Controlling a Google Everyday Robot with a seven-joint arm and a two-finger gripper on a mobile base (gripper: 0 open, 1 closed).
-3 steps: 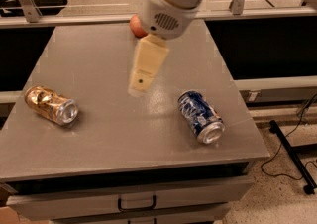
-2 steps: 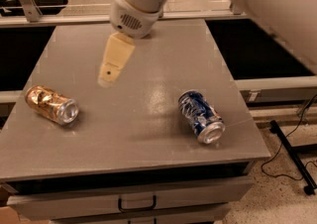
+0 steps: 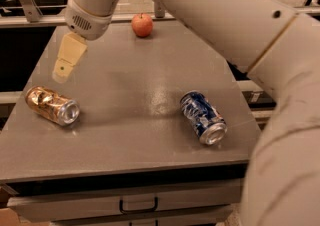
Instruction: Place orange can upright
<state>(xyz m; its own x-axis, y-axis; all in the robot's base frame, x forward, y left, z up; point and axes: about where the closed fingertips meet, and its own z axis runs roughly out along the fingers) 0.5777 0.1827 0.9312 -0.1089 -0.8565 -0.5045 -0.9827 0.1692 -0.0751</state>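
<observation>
The orange can [image 3: 52,105] lies on its side near the left edge of the grey table [image 3: 130,80], with its silver top facing front-right. My gripper [image 3: 63,66] hangs above the table's left side, just behind and above the can, a short gap away and not touching it. The arm reaches in from the upper right and fills the right side of the view.
A blue and white can [image 3: 203,118] lies on its side at the right front of the table. A red apple [image 3: 142,24] sits at the back edge. A drawer with a handle [image 3: 137,204] is below the table front. Shelving rails run behind.
The gripper has moved left from over the table's middle to over the left side, near the orange can. The apple has come into full view. Both cans have stayed put.
</observation>
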